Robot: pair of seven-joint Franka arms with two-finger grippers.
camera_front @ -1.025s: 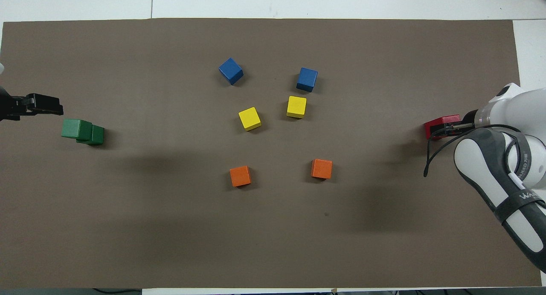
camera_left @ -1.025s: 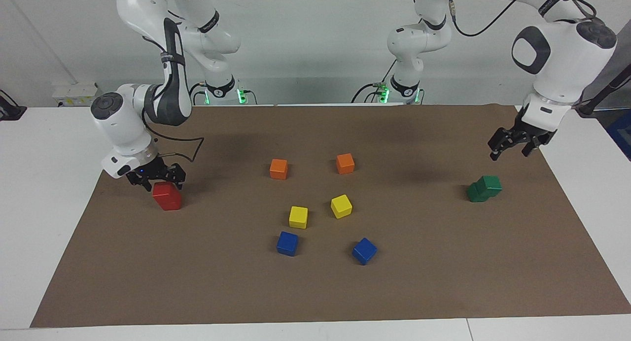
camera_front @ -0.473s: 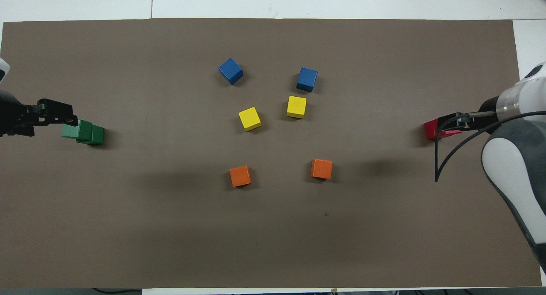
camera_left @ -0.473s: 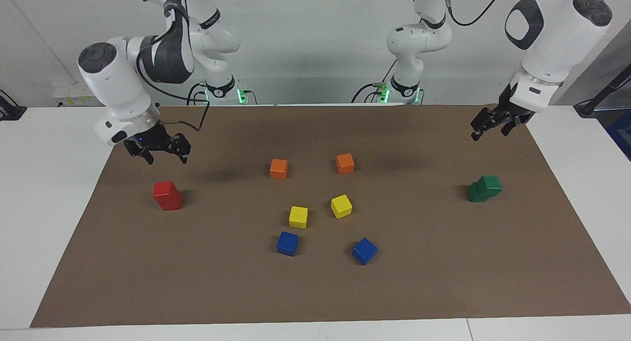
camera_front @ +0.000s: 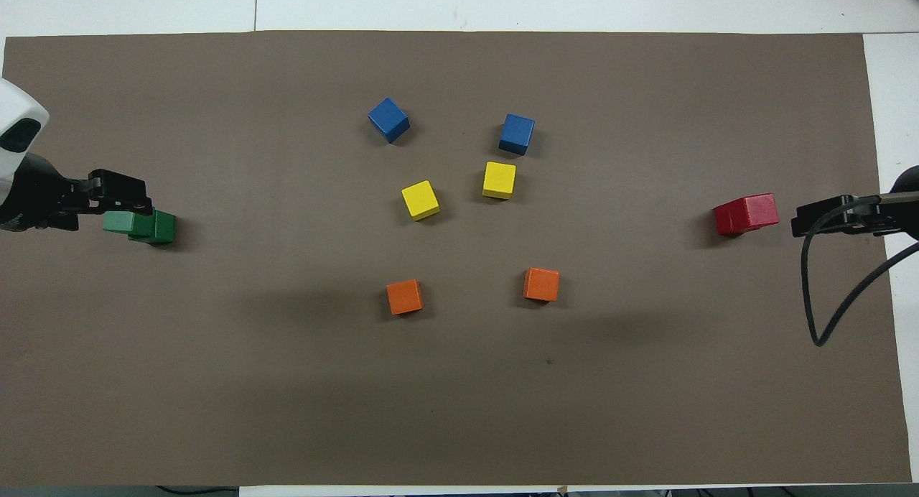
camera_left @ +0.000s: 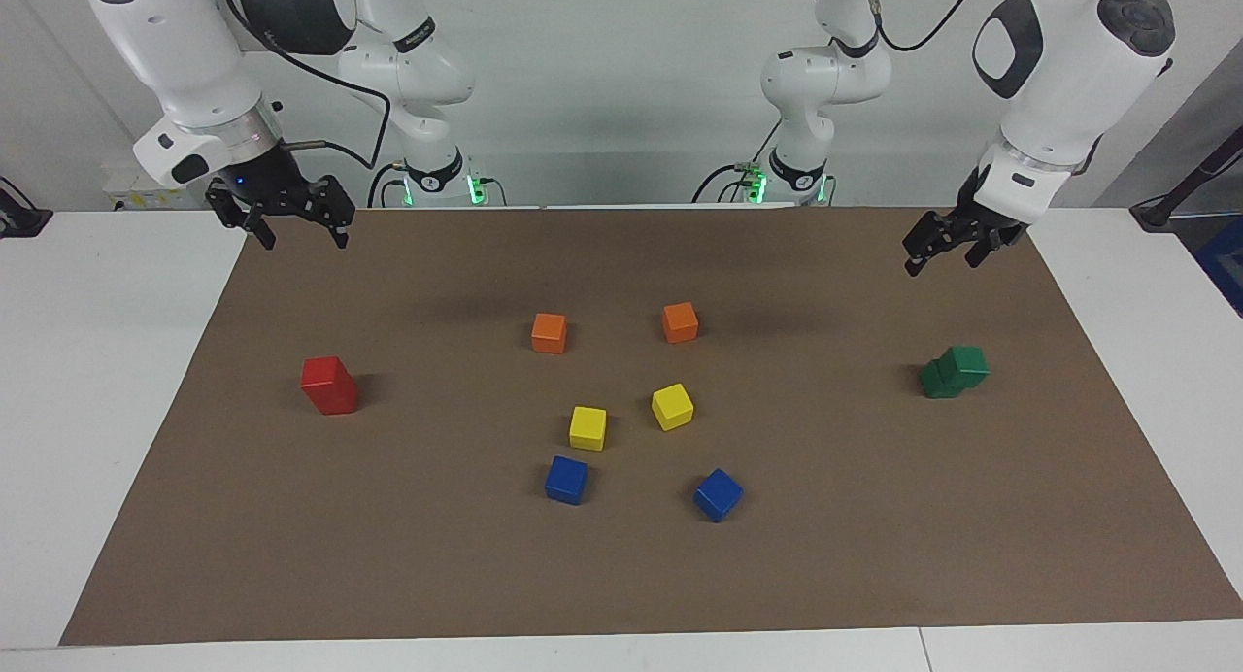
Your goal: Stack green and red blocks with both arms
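Standing complete on both stacks, by the look of things: red stack (camera_left: 328, 385) at the right arm's end of the brown mat (camera_left: 621, 575), one red cube squarely on the other; green stack (camera_left: 954, 371) at the left arm's end, upper cube set off-centre on the lower, overhanging but seated. Right gripper (camera_left: 289, 227) raised over the mat's edge at its own end, fingers apart, nothing held. Left gripper (camera_left: 938, 250) raised over the mat's edge near the green stack, fingers apart, likewise empty; well clear of the stack in the facing view, though overlapping it from overhead.

Judged as the closing stage: release made, arms clear of the work. Next move calls only for parking both arms without sweeping low across either stack. Green stack judged the more liable to topple if nudged.

Elsewhere on the mat, mid-table and well apart from both stacks: two orange cubes (camera_left: 549, 332), two yellow cubes (camera_left: 587, 427), two blue cubes (camera_left: 566, 479). Nothing standing between either gripper and its stack.
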